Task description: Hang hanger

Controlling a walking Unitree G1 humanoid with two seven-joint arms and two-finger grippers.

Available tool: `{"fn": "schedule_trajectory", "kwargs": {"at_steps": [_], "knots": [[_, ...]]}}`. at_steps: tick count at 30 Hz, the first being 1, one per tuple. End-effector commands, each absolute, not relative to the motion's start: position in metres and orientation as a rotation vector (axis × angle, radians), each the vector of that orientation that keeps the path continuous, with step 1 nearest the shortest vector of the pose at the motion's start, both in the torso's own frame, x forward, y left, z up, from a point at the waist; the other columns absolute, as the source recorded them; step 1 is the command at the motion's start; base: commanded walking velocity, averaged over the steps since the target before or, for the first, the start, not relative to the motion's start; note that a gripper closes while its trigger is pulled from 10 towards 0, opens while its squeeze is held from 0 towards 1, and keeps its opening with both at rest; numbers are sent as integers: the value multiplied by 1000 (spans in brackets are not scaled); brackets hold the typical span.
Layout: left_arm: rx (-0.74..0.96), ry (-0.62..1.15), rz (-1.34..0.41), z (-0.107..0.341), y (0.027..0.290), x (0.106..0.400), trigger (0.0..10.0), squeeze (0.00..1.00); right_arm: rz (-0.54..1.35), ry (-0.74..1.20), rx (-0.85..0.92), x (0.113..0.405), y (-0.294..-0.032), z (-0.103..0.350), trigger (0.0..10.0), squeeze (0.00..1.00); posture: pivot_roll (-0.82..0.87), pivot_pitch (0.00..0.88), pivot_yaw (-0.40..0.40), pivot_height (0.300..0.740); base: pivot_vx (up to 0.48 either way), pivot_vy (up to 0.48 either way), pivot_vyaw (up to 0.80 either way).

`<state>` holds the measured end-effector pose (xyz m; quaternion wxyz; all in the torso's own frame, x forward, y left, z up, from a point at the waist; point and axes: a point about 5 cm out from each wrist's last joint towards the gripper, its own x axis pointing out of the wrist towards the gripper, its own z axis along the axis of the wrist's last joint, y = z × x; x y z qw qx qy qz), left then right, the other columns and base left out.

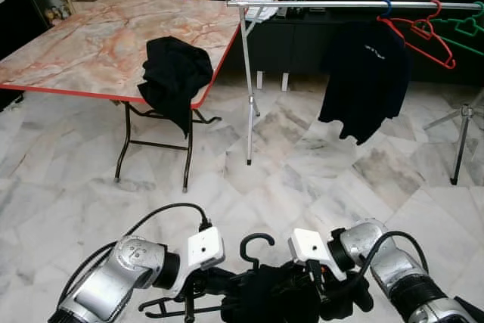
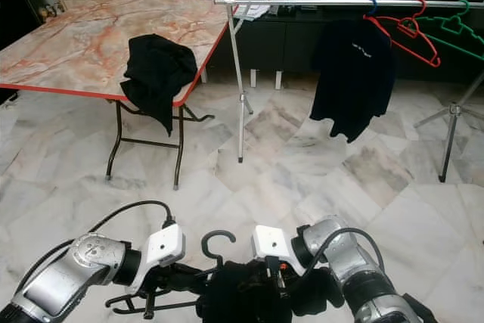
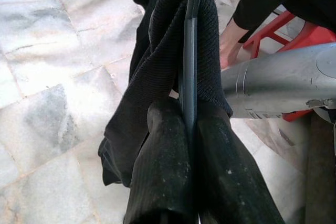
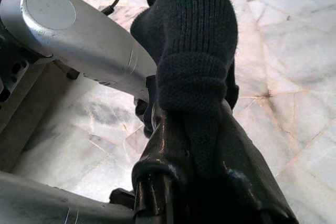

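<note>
Low in front of me, both grippers meet on a black hanger whose hook (image 1: 257, 243) points up. A dark knitted garment (image 1: 265, 296) is draped over it. My left gripper (image 1: 221, 285) is shut on the hanger's bar (image 3: 189, 51), the knit hanging on both sides of its fingers (image 3: 163, 171). My right gripper (image 1: 304, 293) is shut on a fold of the knitted garment (image 4: 197, 40). The clothes rail (image 1: 340, 4) stands well ahead to the right, at a distance across the floor.
On the rail hang a black shirt (image 1: 367, 73), a red hanger (image 1: 423, 32) and a green hanger (image 1: 465, 28). A marble-top folding table (image 1: 91, 43) at the left carries another black garment (image 1: 174, 73). A person's foot (image 3: 228, 45) and a red stool (image 3: 294, 30) are close by.
</note>
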<state>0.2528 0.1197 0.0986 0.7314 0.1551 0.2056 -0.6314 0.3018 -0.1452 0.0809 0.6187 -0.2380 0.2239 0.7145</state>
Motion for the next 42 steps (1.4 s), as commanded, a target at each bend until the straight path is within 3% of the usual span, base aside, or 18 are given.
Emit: {"fn": "schedule_trajectory", "kwargs": {"at_steps": [1, 16, 17, 34, 42], "knots": [[362, 425, -1384, 104, 122, 257, 10000, 0, 1671, 532, -575, 301, -144, 80, 0, 0, 91, 113, 34, 740, 0, 0, 0], [443, 422, -1356, 102, 128, 260, 10000, 0, 1700, 563, -582, 297, -142, 75, 0, 0, 93, 94, 35, 740, 0, 0, 0], [448, 425, -1349, 101, 129, 261, 10000, 1000, 1700, 566, -583, 296, -143, 74, 0, 0, 92, 90, 36, 740, 0, 0, 0], [427, 466, -1423, 104, 138, 253, 10000, 1000, 1669, 631, -584, 290, -151, 61, 0, 0, 95, 109, 35, 740, 0, 0, 0], [424, 525, -1367, 103, 165, 250, 10000, 1000, 1421, 737, -495, 285, -173, 36, 0, 0, 101, 117, 34, 740, 0, 0, 0]]}}
